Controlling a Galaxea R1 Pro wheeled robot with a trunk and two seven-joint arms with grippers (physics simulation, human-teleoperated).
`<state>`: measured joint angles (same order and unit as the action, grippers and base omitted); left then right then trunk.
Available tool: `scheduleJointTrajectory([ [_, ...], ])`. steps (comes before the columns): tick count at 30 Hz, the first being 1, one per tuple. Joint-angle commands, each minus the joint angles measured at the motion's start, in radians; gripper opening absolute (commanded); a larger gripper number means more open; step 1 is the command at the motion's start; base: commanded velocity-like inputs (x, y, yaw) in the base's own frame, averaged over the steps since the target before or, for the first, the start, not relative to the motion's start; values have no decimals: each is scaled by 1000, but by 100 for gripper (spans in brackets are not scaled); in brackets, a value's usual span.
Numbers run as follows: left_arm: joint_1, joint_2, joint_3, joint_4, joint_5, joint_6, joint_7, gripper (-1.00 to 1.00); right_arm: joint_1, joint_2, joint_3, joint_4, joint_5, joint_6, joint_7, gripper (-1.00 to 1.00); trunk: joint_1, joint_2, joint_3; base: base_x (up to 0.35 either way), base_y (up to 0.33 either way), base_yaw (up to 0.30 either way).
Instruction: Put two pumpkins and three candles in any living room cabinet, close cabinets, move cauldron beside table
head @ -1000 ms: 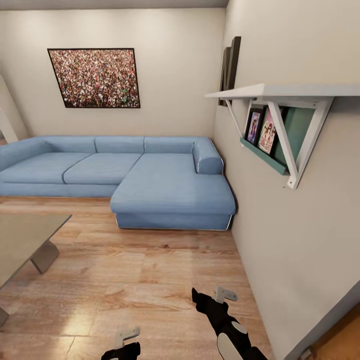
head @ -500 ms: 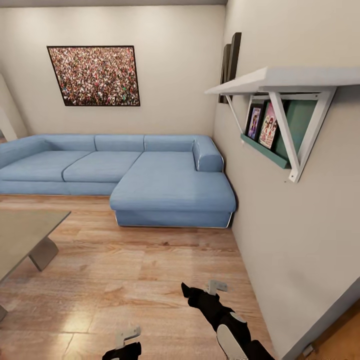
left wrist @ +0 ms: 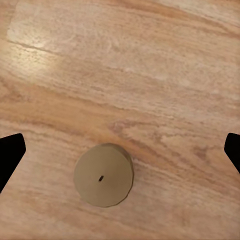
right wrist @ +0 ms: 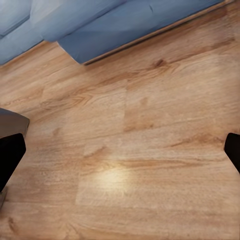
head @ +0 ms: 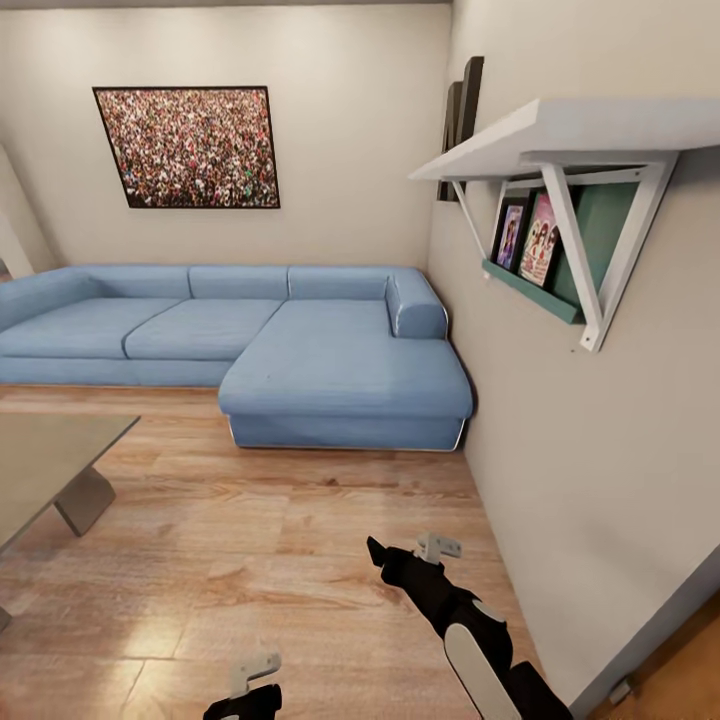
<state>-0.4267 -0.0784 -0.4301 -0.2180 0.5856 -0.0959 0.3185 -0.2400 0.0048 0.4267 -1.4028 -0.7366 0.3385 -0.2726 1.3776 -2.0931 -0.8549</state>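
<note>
A living room corner is seen from the head view. A single candle (left wrist: pixel 104 175) is shown in the left wrist view, standing upright on the wooden floor (head: pixel 300 540), its round top with a small dark wick mark facing the camera. It lies between the two dark fingertips of the left gripper (left wrist: pixel 120 150), nearer one of them, and is touched by neither; the jaws are spread wide apart with nothing held. In the head view the left gripper (head: pixel 245 685) is seen at the lower edge of the picture, above bare floor.

The right gripper (head: pixel 405 553) is seen in the head view stretched forward over the floor, near the right-hand wall (head: pixel 600 450). In the right wrist view its dark fingertips (right wrist: pixel 11 152) are seen at both sides of the picture, far apart, with only floor between them, so its jaws are open and empty.

A corner of the table (head: pixel 45 460), grey and glossy, is seen at the left of the head view, with one blocky leg under it; nothing is seen standing on the visible part of its top. A blue corner sofa (head: pixel 300 350) is set against the far wall, its long end running along the right-hand wall. A framed picture (head: pixel 187 147) of a crowd is hung above it. A white bracket shelf (head: pixel 570 130) is fixed to the right-hand wall, and small framed prints (head: pixel 527 238) are held on a green ledge beneath it. The floor between the grippers and the sofa is not blocked by anything.
</note>
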Motion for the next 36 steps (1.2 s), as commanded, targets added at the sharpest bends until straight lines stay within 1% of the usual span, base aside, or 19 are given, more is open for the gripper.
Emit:
scheduleJointTrajectory([
  [1,-1,0,-8,0,12,-4,5,100,-1,0,1,-4,-10,2,-8,100,4,-8,-4,0,0,0],
  [14,-1,2,-7,0,21,2,5,100,-1,0,1,-20,-13,4,-7,100,54,-99,-45,0,0,0],
  [36,-1,0,-8,1,21,10,5,100,-1,0,1,-21,-17,2,-4,100,138,-253,-114,0,0,0],
])
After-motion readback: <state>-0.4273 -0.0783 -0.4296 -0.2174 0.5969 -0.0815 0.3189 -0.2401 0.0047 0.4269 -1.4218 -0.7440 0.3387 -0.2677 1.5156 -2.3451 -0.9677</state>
